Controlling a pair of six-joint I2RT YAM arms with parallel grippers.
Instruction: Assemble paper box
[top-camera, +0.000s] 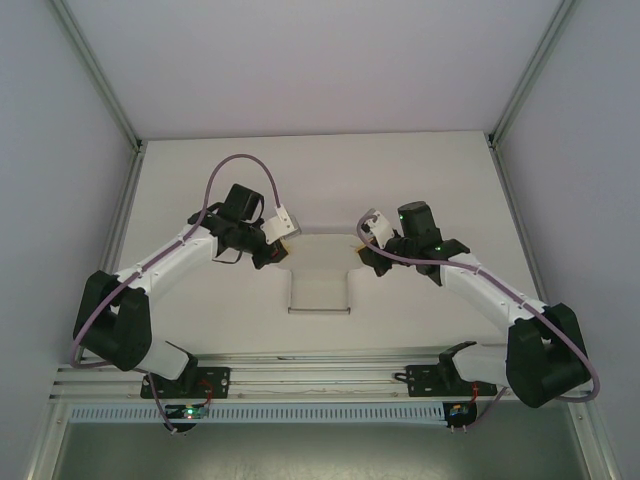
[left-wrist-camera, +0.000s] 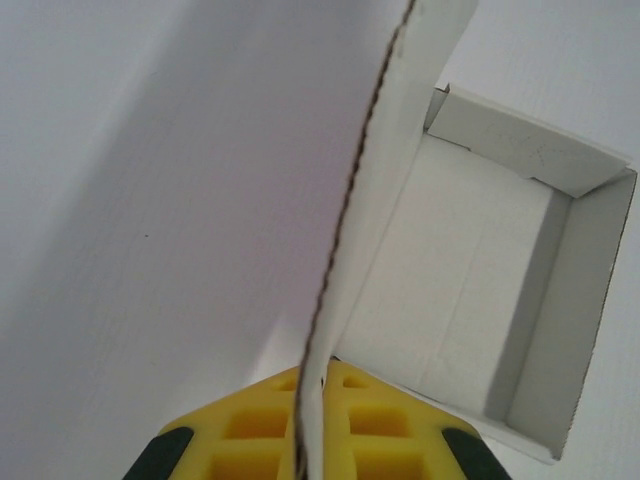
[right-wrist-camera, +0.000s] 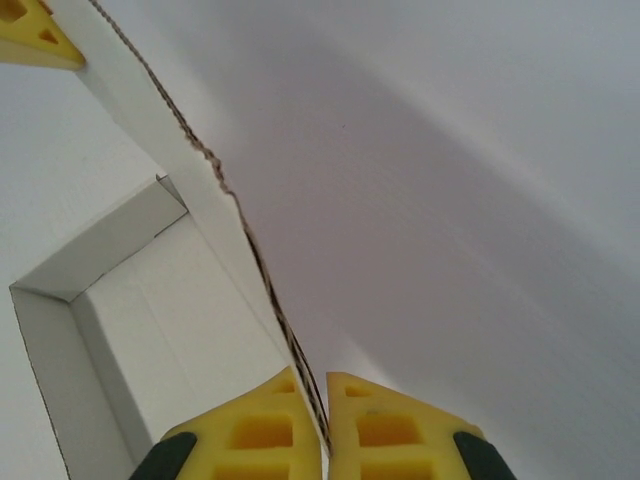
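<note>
The paper box (top-camera: 320, 288) is white card, a shallow open tray in the middle of the table with a wide flap standing up along its back edge. My left gripper (top-camera: 279, 244) is shut on the left end of that flap. In the left wrist view the card edge (left-wrist-camera: 345, 200) runs down between the yellow fingertips (left-wrist-camera: 250, 425), and the box's open inside (left-wrist-camera: 480, 290) lies to the right. My right gripper (top-camera: 363, 247) pinches the flap's right end. Its yellow fingers (right-wrist-camera: 400, 430) close on the corrugated edge (right-wrist-camera: 240, 220), and the tray (right-wrist-camera: 150, 320) is at the lower left.
The white table (top-camera: 200, 190) is walled on both sides and at the back by pale panels with metal posts (top-camera: 95, 70). A metal rail (top-camera: 320, 385) carrying both arm bases runs along the near edge. The left gripper's yellow tip (right-wrist-camera: 25, 30) shows in the right wrist view.
</note>
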